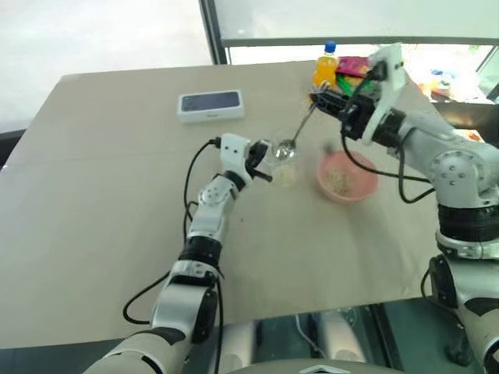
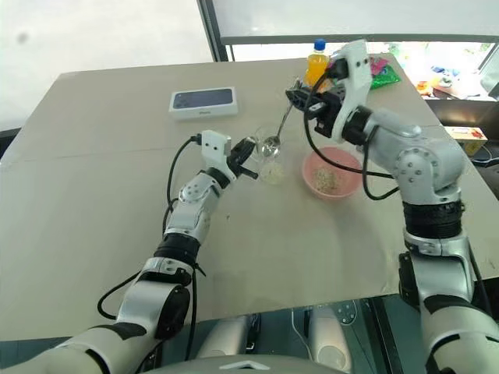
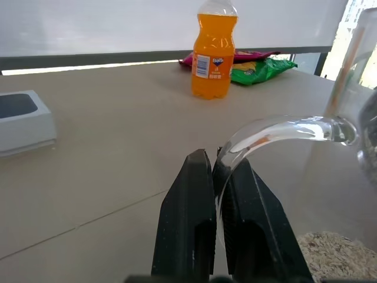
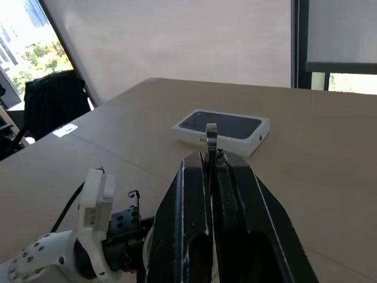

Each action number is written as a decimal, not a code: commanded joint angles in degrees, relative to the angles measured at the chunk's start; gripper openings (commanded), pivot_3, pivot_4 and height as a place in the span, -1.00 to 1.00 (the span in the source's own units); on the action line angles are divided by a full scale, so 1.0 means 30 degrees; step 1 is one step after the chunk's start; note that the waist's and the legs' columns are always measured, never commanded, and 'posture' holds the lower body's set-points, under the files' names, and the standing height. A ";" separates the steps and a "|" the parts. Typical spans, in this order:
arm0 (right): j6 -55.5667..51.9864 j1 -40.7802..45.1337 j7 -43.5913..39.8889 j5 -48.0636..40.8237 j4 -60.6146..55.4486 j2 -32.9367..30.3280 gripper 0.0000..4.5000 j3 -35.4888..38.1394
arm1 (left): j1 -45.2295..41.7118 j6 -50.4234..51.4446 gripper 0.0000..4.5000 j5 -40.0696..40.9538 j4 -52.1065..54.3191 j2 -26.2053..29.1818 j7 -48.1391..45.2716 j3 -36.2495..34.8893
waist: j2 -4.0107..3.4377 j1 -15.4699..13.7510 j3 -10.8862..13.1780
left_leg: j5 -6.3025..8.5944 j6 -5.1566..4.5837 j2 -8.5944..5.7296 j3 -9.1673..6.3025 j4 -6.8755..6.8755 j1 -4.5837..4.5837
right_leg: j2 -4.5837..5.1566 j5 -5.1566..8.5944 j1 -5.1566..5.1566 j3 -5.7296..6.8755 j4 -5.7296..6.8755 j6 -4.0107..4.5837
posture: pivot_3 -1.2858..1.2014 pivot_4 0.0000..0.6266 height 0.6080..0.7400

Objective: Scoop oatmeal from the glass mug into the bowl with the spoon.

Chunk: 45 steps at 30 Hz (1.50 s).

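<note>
left gripper (image 3: pixel 215 171): pinched on the mug (image 1: pixel 282 153) handle; glass, slick, breakable.
right gripper (image 4: pixel 211 162): clamped on the spoon (image 1: pixel 297 131) handle end; stiff, light.
oatmeal (image 3: pixel 336 254): loose, spills easily.

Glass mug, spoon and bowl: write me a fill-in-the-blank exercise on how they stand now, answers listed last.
1. The left gripper is shut on the glass mug by its ____.
2. The right gripper holds the spoon, whose scoop end hangs over the ____.
3. The pink bowl already holds some ____.
4. Behind the right gripper stands a bottle of ____ drink.

Missing words: handle; mug; oatmeal; orange
</note>
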<state>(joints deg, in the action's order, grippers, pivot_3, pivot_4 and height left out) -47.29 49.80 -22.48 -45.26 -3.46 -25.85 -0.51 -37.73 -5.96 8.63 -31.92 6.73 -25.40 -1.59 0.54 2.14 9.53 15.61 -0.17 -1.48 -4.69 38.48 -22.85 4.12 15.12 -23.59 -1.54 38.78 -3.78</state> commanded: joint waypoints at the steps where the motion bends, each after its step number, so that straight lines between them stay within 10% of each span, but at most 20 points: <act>1: 0.0700 0.0912 -0.0925 0.0920 0.0076 0.0439 -1.00 -0.0129 | 0.0519 0.0663 -0.98 -0.0240 0.0807 0.0065 -0.0023 0.0352 | 0.0000 0.0015 0.0000 | -0.0011 0.0020 0.0000 -0.0002 0.0000 0.0000 | 0.0000 0.0000 -0.0001 0.0000 0.0000 0.0000 | 0.03 -0.52 1.00; 8: 0.1545 0.1267 -0.1364 0.2328 0.0533 0.1028 0.23 0.0332 | 0.0806 0.0674 -1.00 -0.0319 0.1757 0.0256 0.0405 0.0157 | 0.0000 0.0019 0.0000 | -0.0013 0.0023 0.0001 -0.0002 -0.0003 -0.0001 | 0.0000 0.0000 -0.0004 -0.0002 -0.0003 0.0000 | 0.03 -0.52 1.00; 14: 0.1777 0.1164 -0.1263 0.2811 0.0615 0.1114 0.23 0.1015 | 0.1010 0.0756 -1.00 0.0236 0.2019 0.0067 -0.0132 0.0097 | -0.0001 0.0014 0.0000 | -0.0013 0.0024 0.0001 0.0002 -0.0003 -0.0002 | 0.0001 0.0000 -0.0007 -0.0003 -0.0001 0.0000 | 0.03 -0.52 1.00; 17: 0.1649 0.0989 -0.1289 0.2926 0.0394 0.1220 0.27 0.1096 | 0.0829 0.0521 -0.64 0.0110 0.1683 0.0120 0.0069 -0.0015 | -0.0002 0.0028 0.0001 | -0.0013 0.0024 0.0002 0.0004 -0.0007 -0.0001 | 0.0001 0.0000 -0.0010 -0.0005 -0.0002 0.0000 | 0.03 -0.52 1.00; 45: 0.0638 -0.1504 -0.1277 0.2321 -0.2183 -0.0413 0.27 0.3596 | 0.5815 0.1886 -0.64 0.1622 1.0135 0.1815 -0.1040 -0.0277 | -0.0004 -0.0019 0.0002 | -0.0003 0.0009 0.0015 0.0005 -0.0018 -0.0006 | 0.0004 0.0000 -0.0016 -0.0017 -0.0011 0.0001 | 0.03 -0.52 1.00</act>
<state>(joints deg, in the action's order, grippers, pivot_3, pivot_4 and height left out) -45.21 45.49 -26.44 -37.32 -7.11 -25.96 7.35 -21.05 -0.32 12.11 -5.74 11.46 -27.71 -1.79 0.52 2.08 9.54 15.60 -0.14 -1.42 -4.67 38.43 -22.87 4.13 15.13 -23.64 -1.59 38.75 -3.77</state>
